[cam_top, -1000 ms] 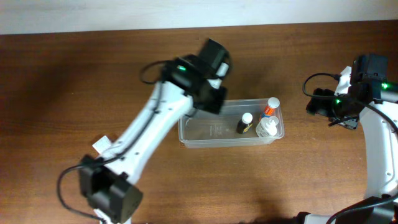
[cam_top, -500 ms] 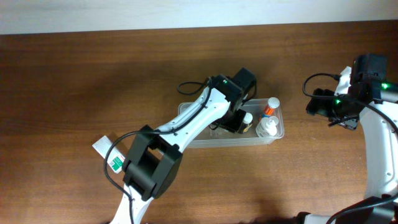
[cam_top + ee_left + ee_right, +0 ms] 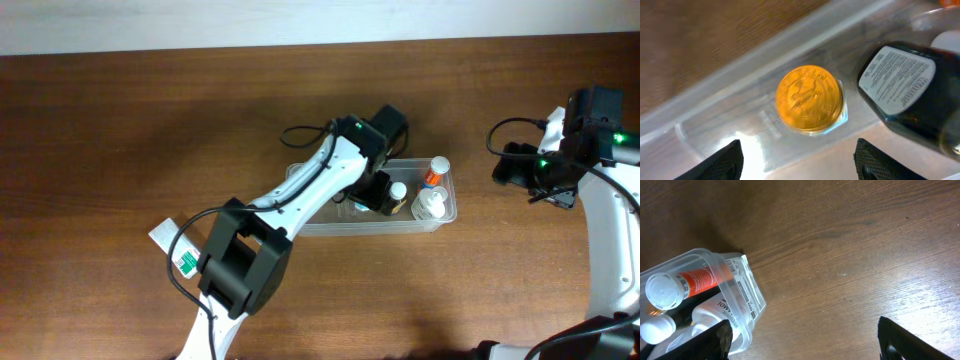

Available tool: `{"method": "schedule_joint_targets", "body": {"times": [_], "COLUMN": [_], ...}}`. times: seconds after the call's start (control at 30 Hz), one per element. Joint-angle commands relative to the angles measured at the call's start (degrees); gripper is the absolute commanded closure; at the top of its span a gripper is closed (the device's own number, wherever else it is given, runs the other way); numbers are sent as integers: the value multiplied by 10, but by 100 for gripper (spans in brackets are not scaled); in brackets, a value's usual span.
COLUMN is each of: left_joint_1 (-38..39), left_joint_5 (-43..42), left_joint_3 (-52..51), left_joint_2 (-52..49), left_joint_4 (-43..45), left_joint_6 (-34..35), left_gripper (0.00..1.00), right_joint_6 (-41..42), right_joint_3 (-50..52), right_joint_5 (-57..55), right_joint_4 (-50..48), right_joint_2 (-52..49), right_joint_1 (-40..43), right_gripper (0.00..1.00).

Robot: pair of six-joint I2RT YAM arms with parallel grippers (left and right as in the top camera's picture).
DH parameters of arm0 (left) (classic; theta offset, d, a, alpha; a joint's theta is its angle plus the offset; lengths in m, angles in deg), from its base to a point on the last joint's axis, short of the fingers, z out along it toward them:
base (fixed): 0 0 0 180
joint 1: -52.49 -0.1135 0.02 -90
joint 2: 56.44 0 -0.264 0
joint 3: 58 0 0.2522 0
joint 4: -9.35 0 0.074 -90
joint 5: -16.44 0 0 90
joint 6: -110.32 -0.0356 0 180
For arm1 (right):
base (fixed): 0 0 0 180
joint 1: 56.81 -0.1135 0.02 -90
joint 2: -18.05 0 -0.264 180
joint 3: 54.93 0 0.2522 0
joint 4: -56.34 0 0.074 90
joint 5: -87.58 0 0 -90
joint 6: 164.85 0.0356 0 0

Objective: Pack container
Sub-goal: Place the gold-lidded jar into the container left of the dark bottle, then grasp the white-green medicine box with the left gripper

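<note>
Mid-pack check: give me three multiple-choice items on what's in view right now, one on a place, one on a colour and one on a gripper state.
1. Where is the gold disc?
A. On the floor of the container, beside the dark bottle
B. Outside the container
C. Balanced on top of the dark bottle

2. What colour is the label on the white-capped tube?
A. Green
B. Blue
C. Orange

3. How is the left gripper?
A. Shut on the dark bottle
B. Open, holding nothing
C. Shut on the container's rim

Answers:
1 A: the left wrist view shows it lying on the clear floor next to the bottle.
2 C: the right wrist view shows an orange band below the cap.
3 B: its fingers stand wide apart on either side of the view, with nothing between them.
</note>
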Motion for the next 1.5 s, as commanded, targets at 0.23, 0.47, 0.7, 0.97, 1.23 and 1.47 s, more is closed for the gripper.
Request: {"method": "schedule_joint_targets", "body": {"times": [0.23,0.47,0.7,0.97,1.23,1.47], "left_joint_1": [-44,-156,-304,-421,-465,-469], "left_joint_5": [76,93,92,86,77,34], "left_joint_3": [99,99,98,39,-117,-277], "left_joint_2": [158,256,269,269,283,286], "left_joint_4": [-45,-126,-216,-235,-191,-98], "left_joint_6": [-11,31,76,84,122,114], "left_gripper": [22,1,1,1,1,1], "right_joint_6": [0,0,0,0,-4,-4], "right_joint_3": [-4,-4,-4,-4,-4,-4], "right_joint_5": [3,3,3,3,3,3], "right_joint_4": [-2,-2,-4,-5,-6,-5], "right_joint_2": [0,0,0,0,0,0], "right_joint_1": [2,2,2,2,2,2], "right_gripper": [15,14,14,14,14,14]}}
